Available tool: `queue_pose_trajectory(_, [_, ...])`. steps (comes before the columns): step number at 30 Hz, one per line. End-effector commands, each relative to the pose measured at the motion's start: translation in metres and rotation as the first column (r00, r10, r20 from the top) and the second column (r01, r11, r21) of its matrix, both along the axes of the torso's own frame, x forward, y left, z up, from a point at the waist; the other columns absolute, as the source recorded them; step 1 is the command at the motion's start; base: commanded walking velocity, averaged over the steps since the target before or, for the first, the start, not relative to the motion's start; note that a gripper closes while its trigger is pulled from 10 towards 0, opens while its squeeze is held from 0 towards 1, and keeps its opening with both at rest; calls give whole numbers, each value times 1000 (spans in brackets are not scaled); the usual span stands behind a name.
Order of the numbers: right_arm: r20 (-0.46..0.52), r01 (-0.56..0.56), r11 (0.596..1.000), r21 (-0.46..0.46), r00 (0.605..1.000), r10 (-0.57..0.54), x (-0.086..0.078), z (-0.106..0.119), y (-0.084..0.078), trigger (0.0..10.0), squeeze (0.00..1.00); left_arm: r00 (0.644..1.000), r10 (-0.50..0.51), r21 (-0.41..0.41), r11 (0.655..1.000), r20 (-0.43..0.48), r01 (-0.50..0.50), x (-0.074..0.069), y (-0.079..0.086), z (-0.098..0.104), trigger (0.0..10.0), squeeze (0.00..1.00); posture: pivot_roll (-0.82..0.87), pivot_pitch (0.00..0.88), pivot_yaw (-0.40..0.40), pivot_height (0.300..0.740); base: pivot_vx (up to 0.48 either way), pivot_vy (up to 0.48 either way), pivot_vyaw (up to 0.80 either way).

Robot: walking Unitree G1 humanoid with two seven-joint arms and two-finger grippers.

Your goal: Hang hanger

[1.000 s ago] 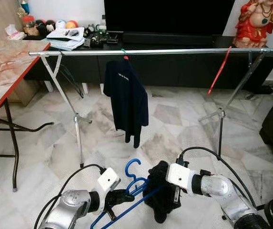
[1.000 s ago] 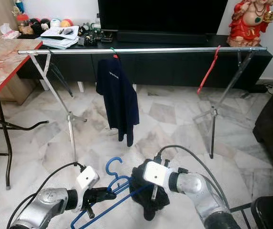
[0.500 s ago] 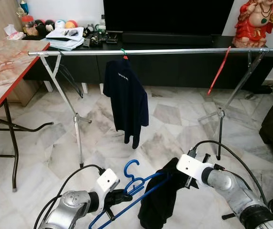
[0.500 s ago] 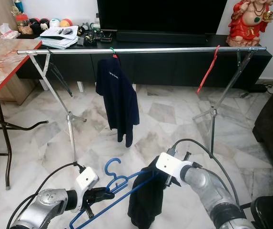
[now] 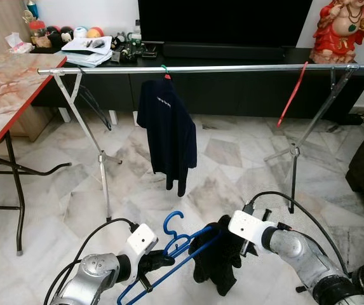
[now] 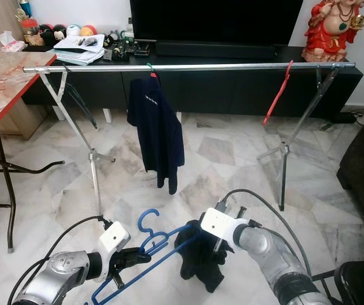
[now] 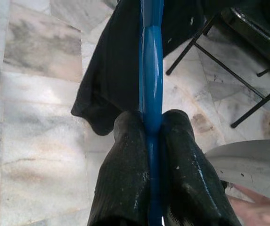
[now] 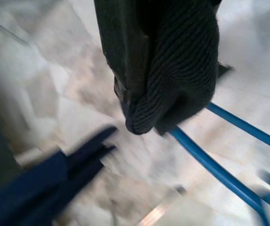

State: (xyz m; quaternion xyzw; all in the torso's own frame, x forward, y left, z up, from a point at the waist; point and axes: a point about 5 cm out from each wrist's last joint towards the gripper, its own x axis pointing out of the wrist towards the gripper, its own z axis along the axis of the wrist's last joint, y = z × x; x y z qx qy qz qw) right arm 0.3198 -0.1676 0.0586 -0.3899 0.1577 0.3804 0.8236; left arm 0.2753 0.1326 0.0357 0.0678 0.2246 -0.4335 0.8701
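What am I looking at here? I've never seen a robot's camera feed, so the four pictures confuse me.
It is a humanoid robot in a living room. The two wide pictures come from its head, looking down at its own silver arms. The close-ups come from wrist cameras. The left gripper pinches a blue hanger; the right gripper holds a black garment draped on that hanger. Ahead stands a metal clothes rail carrying a dark shirt and a red hanger, over a marble floor.
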Motion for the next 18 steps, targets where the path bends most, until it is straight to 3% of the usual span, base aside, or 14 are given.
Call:
queue_pose_trajectory(1, [0, -84, 994, 75, 996, 84, -3, 8, 12, 10000, 0, 1000, 4, -16, 1000, 19, -3, 4, 0, 5, 10000, 0, -35, 87, -12, 740, 0, 0, 0])
queue_pose_trajectory(8, [-23, -165, 981, 100, 985, 168, -8, 13, 16, 10000, 0, 1000, -11, -60, 998, 10, 11, 3, -4, 8, 10000, 0, -36, 87, -14, 740, 0, 0, 0])
queue_pose_trajectory(13, [62, -119, 993, -10, 991, 119, 3, 22, -2, 10000, 0, 1000, -10, -60, 998, 4, 10, 1, 1, 7, 10000, 0, -34, 87, -17, 740, 0, 0, 0])
queue_pose_trajectory(18, [121, -97, 993, -73, 987, 105, 10, 30, -8, 10000, 0, 1000, -8, -65, 998, -1, 8, 0, 2, 7, 10000, 0, -34, 87, -18, 740, 0, 0, 0])
